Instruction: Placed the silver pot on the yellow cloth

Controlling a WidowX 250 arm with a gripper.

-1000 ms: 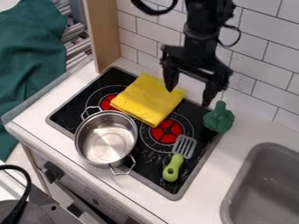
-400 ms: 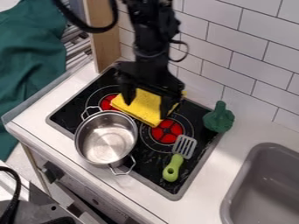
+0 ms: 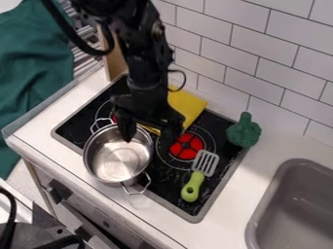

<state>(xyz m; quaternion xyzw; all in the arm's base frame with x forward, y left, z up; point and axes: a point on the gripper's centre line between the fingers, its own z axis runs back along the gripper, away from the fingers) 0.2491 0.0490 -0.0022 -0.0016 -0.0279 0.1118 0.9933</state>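
Observation:
The black gripper (image 3: 147,140) hangs over the stove with its fingers spread apart, one over the inside of the pot near its back rim, the other beyond the pot's right rim. Below it and to the left, the silver pot (image 3: 118,158) stands upright on the front left of the stove, a looped handle at each end. Behind the gripper lies the folded yellow cloth (image 3: 188,104), partly hidden by the arm. The pot is in front of the cloth; whether their edges touch is hidden.
A spatula with a green handle (image 3: 193,186) lies on the stove's right part. Green toy broccoli (image 3: 244,131) stands at the back right corner. The grey sink (image 3: 296,209) is at the lower right, the tiled wall (image 3: 260,48) behind. A wooden panel (image 3: 114,56) rises at the back left.
The arm has swung from the back right, across the yellow cloth, toward the front left and down to the pot. Pot, cloth, spatula and broccoli have stayed in place.

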